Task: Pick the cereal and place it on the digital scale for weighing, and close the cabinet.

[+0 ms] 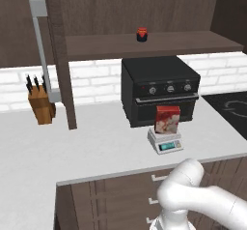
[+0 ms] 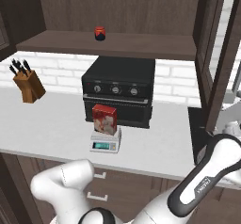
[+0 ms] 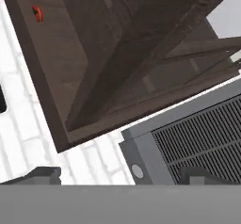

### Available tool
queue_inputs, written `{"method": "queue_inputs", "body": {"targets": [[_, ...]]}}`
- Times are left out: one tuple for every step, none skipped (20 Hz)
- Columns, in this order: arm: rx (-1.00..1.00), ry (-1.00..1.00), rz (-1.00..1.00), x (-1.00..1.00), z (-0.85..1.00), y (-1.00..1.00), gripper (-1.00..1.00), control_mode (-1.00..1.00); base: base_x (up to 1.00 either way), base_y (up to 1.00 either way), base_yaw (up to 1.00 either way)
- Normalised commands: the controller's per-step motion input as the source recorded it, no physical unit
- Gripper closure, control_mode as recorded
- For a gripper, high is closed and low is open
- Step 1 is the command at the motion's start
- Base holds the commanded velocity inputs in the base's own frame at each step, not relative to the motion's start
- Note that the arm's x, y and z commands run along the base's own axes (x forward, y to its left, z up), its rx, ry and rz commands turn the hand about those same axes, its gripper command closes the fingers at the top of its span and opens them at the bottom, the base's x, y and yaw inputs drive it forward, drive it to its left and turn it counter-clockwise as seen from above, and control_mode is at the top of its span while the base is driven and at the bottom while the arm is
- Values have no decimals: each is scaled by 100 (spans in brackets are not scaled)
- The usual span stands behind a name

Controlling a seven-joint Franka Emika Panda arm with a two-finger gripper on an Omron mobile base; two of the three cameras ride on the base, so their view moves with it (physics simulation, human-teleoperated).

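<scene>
We look up along our fingers (image 3: pixel 42 175), whose two dark tips stand wide apart with nothing between them. Above them the dark brown cabinet (image 3: pixel 141 53) hangs open, its shelf and inner walls running at a slant. A small red jar (image 3: pixel 37 13) sits on the shelf, far off. White brick wall (image 3: pixel 19 124) lies beside it, and a grey ribbed vent (image 3: pixel 197 138) sits near the fingers.

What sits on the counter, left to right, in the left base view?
Knife block → scale carrying the cereal, with the oven behind them → cooktop.
</scene>
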Motion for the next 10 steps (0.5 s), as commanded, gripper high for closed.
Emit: {"method": "queue_inputs", "body": {"targets": [[0,-18,13,0,88,0,-100,-100,0,0,0],[0,-20,12,-3,89,0,-100,-100,0,0,0],[0,-24,14,-21,89,13,-100,-100,0,0,0],[-2,-25,15,-24,91,36,-100,-100,0,0,0],[-3,-22,14,-21,94,45,-100,-100,0,0,0],[-7,-22,14,-29,88,86,-100,-100,0,0,0],[-8,-20,15,-39,81,100,-100,-100,0,0,0],[-9,-14,16,-21,69,100,-100,-100,0,0,0],[-10,-11,17,-14,73,100,-100,-100,0,0,0],[-10,-8,15,-9,76,100,-100,-100,0,0,0]]}}
